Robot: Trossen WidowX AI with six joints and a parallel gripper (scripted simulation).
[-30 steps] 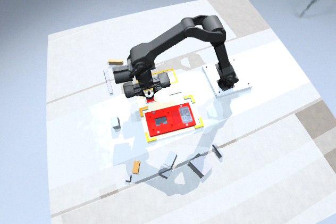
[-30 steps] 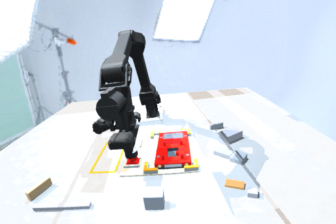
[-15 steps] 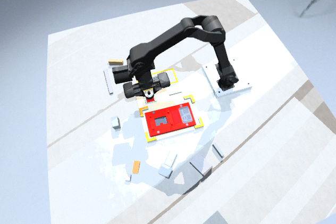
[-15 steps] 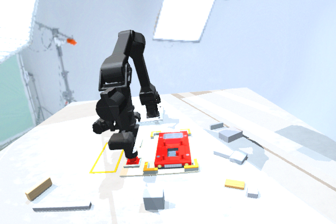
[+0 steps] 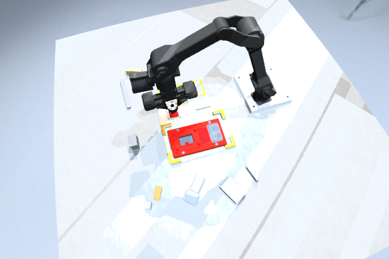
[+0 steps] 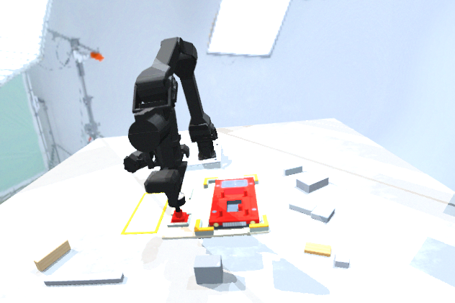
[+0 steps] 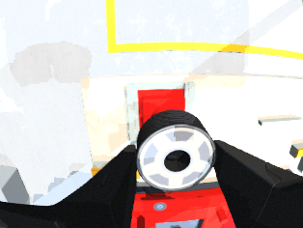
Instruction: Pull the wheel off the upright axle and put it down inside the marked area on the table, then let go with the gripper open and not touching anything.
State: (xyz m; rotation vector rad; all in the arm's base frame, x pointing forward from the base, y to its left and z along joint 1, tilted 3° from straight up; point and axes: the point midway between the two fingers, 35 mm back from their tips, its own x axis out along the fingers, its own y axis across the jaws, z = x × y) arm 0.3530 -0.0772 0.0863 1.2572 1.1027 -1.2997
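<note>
My gripper (image 5: 172,102) (image 6: 178,196) (image 7: 175,150) points down and is shut on the wheel (image 5: 176,107) (image 6: 178,201) (image 7: 153,154), black with a white hub facing up. The wheel is above the small red base (image 5: 173,114) (image 6: 180,218) (image 7: 161,99). A short dark length of the axle (image 6: 178,210) shows between wheel and base in the exterior view. Whether its tip is still inside the wheel is hidden; the hub hole looks dark in the wrist view. The marked area, a yellow outline (image 5: 202,87) (image 6: 139,233) (image 7: 174,46), lies beside the base, partly behind the arm.
A red car body (image 5: 202,135) (image 6: 234,191) lies between yellow corner brackets (image 5: 232,143) (image 6: 258,225) beside the base. A grey block (image 5: 132,141) (image 6: 208,269) (image 7: 11,185), a long bar (image 5: 125,93) (image 6: 84,278) and a wooden block (image 5: 133,71) (image 6: 53,255) lie around. Several more blocks lie beyond the car.
</note>
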